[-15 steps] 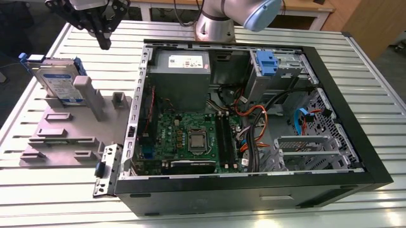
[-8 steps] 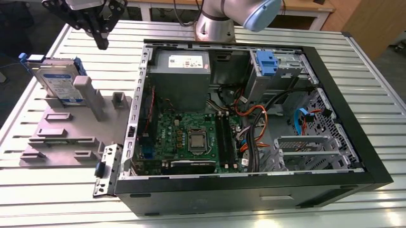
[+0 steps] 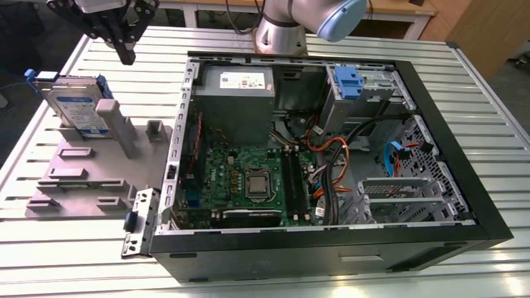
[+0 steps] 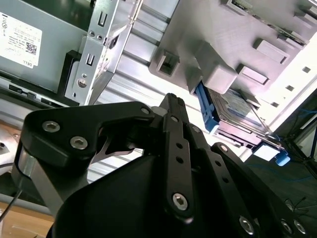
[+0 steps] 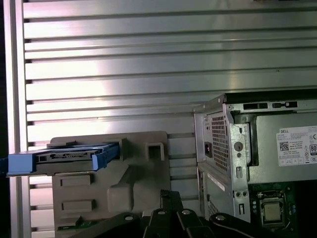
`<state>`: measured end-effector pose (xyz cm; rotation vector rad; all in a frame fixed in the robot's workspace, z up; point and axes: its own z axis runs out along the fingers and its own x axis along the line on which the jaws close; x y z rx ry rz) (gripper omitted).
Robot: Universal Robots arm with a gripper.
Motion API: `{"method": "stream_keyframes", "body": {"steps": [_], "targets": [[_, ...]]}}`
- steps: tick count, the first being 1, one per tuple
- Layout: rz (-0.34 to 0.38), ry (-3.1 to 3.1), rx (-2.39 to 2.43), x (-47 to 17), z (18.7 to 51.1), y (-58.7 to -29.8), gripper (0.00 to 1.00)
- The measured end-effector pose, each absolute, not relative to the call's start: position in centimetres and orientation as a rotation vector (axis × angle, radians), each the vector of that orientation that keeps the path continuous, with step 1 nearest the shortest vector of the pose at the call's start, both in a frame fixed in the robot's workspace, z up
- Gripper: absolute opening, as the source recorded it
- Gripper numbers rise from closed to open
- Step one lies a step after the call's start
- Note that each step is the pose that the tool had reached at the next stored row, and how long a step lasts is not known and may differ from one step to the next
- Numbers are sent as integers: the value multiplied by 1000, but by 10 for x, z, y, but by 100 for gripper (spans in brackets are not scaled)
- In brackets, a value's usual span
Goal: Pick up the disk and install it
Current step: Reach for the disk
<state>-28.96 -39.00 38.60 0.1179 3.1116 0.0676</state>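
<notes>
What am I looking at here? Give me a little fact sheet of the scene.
disk: standing on edge in a grey holder, not yet installed
gripper: raised above the table, apart from the disk
computer case: lying open beside the holder, motherboard exposed
table surface: slatted metal

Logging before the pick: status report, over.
Black pincer aloft, touching nothing. Silver hard drive in bright blue plastic carrier stands on edge in grey plastic holder, outside the open black computer case. Nothing between pincer and drive.
</notes>
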Motion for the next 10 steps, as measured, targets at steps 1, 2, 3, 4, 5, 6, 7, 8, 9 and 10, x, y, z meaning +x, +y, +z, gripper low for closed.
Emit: {"method": "stream_keyframes", "body": {"steps": [1, 2, 3, 4, 5, 6, 7, 8, 9, 10], "targets": [[68, 3112, 118, -291, 386, -390, 11], [68, 3112, 118, -292, 386, -390, 11], [68, 3111, 118, -294, 386, -390, 11], [68, 3111, 118, -295, 386, -390, 11], [68, 3111, 118, -296, 386, -390, 11], [68, 3111, 118, -298, 386, -390, 11], [68, 3111, 118, -299, 386, -390, 11], [68, 3111, 118, -300, 386, -390, 11], [68, 3111, 118, -301, 385, -390, 11], [68, 3111, 118, -303, 385, -390, 11]]}}
